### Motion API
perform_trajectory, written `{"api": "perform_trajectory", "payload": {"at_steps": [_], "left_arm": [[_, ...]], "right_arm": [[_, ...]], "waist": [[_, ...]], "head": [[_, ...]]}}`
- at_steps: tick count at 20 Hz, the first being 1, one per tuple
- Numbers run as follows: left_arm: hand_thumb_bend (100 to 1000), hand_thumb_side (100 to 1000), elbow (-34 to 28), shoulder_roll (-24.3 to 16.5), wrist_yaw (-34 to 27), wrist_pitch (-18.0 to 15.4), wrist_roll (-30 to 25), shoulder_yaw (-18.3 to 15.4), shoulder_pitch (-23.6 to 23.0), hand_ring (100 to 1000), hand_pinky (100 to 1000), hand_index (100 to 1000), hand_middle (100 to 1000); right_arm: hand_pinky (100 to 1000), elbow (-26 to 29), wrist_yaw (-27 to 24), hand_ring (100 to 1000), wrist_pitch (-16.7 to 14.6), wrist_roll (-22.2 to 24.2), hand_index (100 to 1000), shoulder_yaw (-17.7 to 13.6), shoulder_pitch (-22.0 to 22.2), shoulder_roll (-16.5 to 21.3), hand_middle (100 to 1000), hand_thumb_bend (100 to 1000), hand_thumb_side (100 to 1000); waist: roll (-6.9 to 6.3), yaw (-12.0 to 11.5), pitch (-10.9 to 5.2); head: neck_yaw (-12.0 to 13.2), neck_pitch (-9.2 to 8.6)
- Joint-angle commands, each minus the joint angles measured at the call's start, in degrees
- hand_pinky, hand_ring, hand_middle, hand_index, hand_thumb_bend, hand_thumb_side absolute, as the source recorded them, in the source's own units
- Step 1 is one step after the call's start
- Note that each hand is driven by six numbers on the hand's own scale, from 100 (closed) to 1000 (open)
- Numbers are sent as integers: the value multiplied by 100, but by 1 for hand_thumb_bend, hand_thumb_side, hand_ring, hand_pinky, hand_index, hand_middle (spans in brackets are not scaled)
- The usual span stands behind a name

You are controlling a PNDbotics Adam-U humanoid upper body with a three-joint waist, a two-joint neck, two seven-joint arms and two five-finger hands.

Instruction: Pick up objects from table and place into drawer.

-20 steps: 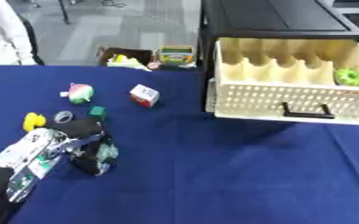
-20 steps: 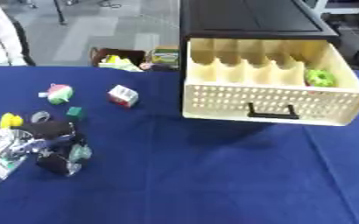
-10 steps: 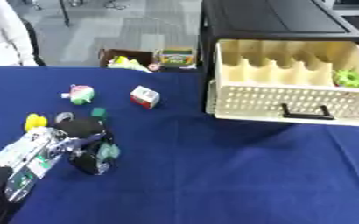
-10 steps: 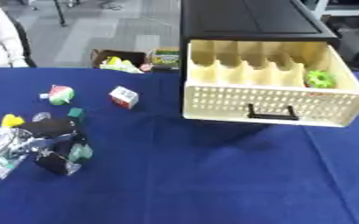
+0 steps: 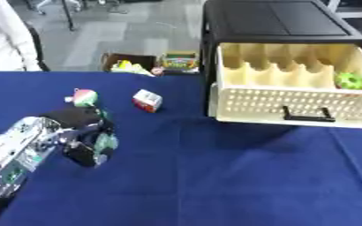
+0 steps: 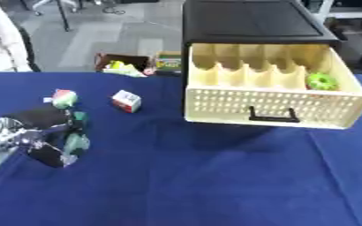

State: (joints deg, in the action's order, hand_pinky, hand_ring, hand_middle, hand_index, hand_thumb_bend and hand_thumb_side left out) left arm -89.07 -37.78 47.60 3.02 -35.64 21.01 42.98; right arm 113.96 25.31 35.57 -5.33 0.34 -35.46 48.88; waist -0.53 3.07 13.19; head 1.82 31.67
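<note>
My left hand (image 5: 82, 140) comes in from the lower left and hovers low over the blue table (image 5: 215, 176), fingers bent downward and apart from the thumb, holding a pale green thing. A small green cube (image 6: 79, 116) peeks out at the hand's far edge. Just beyond lie a red and green round toy (image 5: 84, 96) and a red and white little box (image 5: 147, 100). The cream drawer (image 6: 273, 106) stands pulled out of the black cabinet (image 6: 250, 20) at the right, with a green spiky ball (image 6: 321, 81) in its right compartment. My right hand shows in neither view.
A cardboard box (image 5: 130, 64) with coloured items and a small colourful pack (image 5: 179, 60) sit on the floor past the table's far edge. A person in white stands at the far left edge.
My left hand has risen slightly, and the arm now covers the yellow thing that showed at its left. The toys and drawer have not moved.
</note>
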Motion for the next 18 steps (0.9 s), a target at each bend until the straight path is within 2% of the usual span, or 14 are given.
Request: {"api": "perform_trajectory", "payload": {"at_steps": [1, 5, 9, 12, 18], "left_arm": [[100, 288, -271, -296, -133, 46, 24, -167, 215, 276, 100, 568, 422], [100, 273, -408, -393, -227, 95, 54, -258, 318, 265, 100, 545, 413], [100, 266, -520, -541, -440, 197, 212, -496, 765, 264, 100, 530, 408], [100, 266, -312, -494, -475, 222, 263, -566, 1144, 262, 100, 527, 407], [100, 268, 298, -152, -483, 188, 384, -726, 1864, 256, 100, 524, 404]], "right_arm": [[212, 63, 60, 272, -11, -5, 734, -75, -87, 107, 131, 445, 1000], [211, 63, 71, 271, -21, -1, 732, -70, -102, 90, 130, 442, 1000], [211, 63, 100, 271, -47, 8, 731, -54, -161, 60, 130, 440, 1000], [211, 63, 115, 271, -66, 36, 730, -31, -239, 9, 130, 436, 1000], [232, 63, 214, 296, -195, 118, 742, 41, -637, -348, 149, 398, 1000]], "waist": [[-14, 0, -135], [-65, 57, -186], [-153, 151, -221], [-196, 210, -232], [-247, 366, -260]], "head": [[-50, 44], [-48, 92], [1, 112], [45, 139], [234, 333]]}}
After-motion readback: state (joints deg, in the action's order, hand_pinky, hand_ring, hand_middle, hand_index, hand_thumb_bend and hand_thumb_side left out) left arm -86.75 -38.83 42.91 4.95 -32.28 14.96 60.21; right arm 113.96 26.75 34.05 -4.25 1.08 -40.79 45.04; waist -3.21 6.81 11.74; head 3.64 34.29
